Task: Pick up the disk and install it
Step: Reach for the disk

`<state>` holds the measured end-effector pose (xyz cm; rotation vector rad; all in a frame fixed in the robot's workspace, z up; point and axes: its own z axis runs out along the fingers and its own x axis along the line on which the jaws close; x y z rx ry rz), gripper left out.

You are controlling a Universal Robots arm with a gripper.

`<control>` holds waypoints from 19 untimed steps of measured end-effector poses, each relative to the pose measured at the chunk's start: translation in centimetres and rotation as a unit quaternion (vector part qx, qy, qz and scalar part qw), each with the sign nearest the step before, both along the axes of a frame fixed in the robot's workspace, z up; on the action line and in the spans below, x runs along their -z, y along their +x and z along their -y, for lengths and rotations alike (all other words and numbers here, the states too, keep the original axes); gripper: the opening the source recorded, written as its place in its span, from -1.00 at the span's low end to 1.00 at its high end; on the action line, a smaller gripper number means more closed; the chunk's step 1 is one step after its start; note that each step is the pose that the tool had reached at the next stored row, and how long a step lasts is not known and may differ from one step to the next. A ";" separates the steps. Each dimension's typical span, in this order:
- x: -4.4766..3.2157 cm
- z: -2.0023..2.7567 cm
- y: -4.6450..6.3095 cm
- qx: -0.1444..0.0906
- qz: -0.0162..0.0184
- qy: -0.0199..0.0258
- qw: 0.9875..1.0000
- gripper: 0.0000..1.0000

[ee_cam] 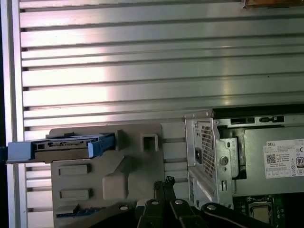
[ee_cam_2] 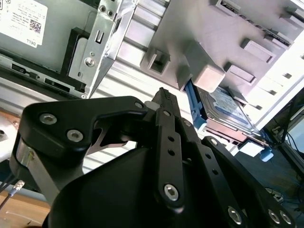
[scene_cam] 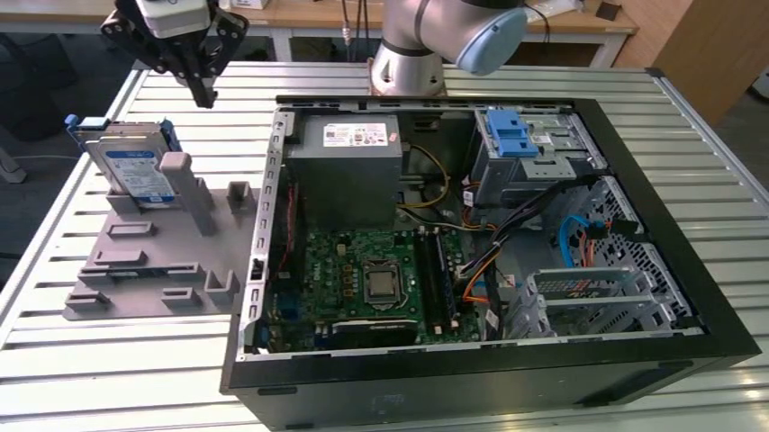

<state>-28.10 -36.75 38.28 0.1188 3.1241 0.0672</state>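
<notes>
Closest to both wrist cameras is my gripper [ee_cam_2: 163, 95], fingers pressed together with nothing between them. At the exterior view's left, the disk [scene_cam: 130, 166] stands on edge in its blue bracket, propped in a grey fixture [scene_cam: 144, 261] on the slatted metal table [scene_cam: 49, 342]. I hang above it, a little toward the exterior view's right, apart from its top edge. Rightward sits the open computer case [scene_cam: 481, 382], holding the grey power supply [scene_cam: 348, 171] and then a metal cage [scene_cam: 535, 153] with a blue latch.
</notes>
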 end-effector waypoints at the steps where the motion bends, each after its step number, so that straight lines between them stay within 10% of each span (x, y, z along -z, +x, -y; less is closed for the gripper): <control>1: 0.01 -0.04 -0.2 0.000 0.000 0.000 1.000 -0.79; 19: 0.22 -0.66 -2.7 0.000 -0.006 0.000 1.000 -0.79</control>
